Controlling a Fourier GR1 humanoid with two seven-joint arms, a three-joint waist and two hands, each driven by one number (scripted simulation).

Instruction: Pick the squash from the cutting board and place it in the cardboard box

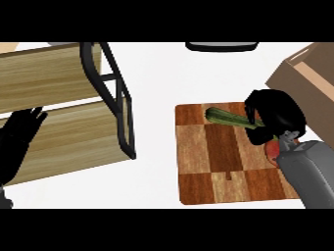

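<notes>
A: Grey right forearm (318,174) crosses the checkered wooden cutting board (213,162); black right hand (274,113) is clenched round the long green squash (224,116).
B: Squash at the board's top; black left hand (10,142) rests open, well left of it.

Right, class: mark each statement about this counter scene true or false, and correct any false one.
1. The squash lies on the cutting board. True.
2. The cardboard box stands to the left of the board. False: it stands off the board's upper right corner.
3. The right hand is curled over the squash's right end. True.
4. The left hand holds the squash. False: it rests open at the view's left edge, over the wooden shelf.
</notes>
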